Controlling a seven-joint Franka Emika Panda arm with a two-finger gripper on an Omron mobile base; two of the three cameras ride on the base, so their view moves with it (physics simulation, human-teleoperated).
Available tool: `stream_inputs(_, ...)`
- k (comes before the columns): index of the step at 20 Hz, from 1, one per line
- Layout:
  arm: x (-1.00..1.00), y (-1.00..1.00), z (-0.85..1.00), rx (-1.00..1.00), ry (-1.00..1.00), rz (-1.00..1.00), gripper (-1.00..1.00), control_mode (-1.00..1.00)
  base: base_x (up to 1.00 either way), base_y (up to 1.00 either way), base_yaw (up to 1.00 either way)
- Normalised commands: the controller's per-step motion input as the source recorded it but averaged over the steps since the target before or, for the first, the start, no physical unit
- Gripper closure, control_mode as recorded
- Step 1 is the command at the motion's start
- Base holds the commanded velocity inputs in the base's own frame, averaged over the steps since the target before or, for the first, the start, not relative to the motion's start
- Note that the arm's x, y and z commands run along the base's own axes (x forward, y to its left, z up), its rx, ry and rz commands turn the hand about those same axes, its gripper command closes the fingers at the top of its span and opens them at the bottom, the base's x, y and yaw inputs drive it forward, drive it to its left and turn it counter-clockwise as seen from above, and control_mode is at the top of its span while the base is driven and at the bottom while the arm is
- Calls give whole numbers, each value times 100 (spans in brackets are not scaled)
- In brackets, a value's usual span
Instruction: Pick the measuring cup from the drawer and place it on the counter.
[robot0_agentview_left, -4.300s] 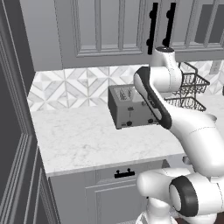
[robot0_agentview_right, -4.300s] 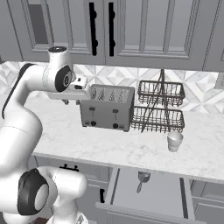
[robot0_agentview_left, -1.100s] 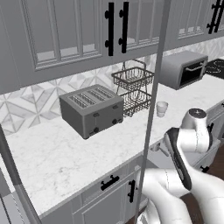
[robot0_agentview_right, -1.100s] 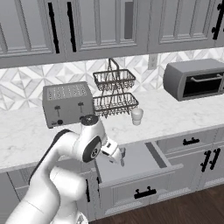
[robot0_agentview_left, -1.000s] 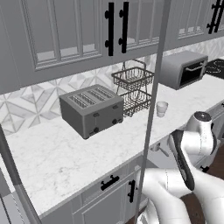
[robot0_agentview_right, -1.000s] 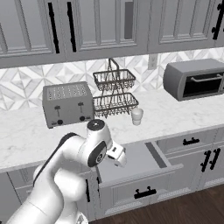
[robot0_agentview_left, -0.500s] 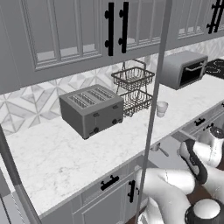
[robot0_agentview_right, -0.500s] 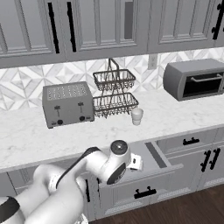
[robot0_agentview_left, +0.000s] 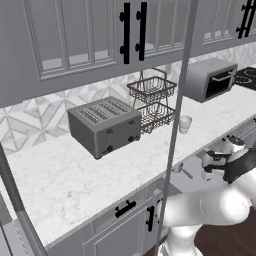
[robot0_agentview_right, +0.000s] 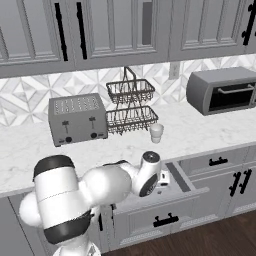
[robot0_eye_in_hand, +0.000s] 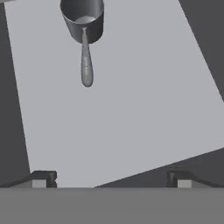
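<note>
At the far left of the white marble surface (robot0_agentview_left: 60, 175) the toaster (robot0_agentview_left: 105, 125) stood against the tiled wall, then the two-tier wire basket (robot0_agentview_left: 152, 102), then a small pale cup (robot0_agentview_left: 185, 124), and last the toaster oven (robot0_agentview_left: 210, 79) near the right end. Below the front edge the drawer (robot0_agentview_left: 192, 177) hung open, and in it lay the measuring cup (robot0_agentview_left: 181, 170), a small dark metal bowl sitting upright with a thin flat handle stretching out from it along the pale drawer floor. The arm had folded down over the open drawer, and the claw (robot0_eye_in_hand: 109, 178) hovered above the drawer floor with its two tips spread wide and nothing between them; the measuring cup (robot0_eye_in_hand: 83, 26) sat well ahead of them, apart from both. It looked light and rigid, likely slick as bare metal is, and not something a bump would break. The bowl seemed too broad to pinch surely, so I would take it by the handle close to the bowl, where it should hang without swinging much.
</note>
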Motion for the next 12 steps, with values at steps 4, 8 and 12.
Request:
stream_inputs(4,-58,-100,-99,0,28,5,-100,-100,0,0,0)
stream_inputs(8,-100,-100,-73,0,35,0,-100,-100,0,0,0)
stream_inputs(12,-100,-100,-1,3,15,3,-100,-100,0,0,0)
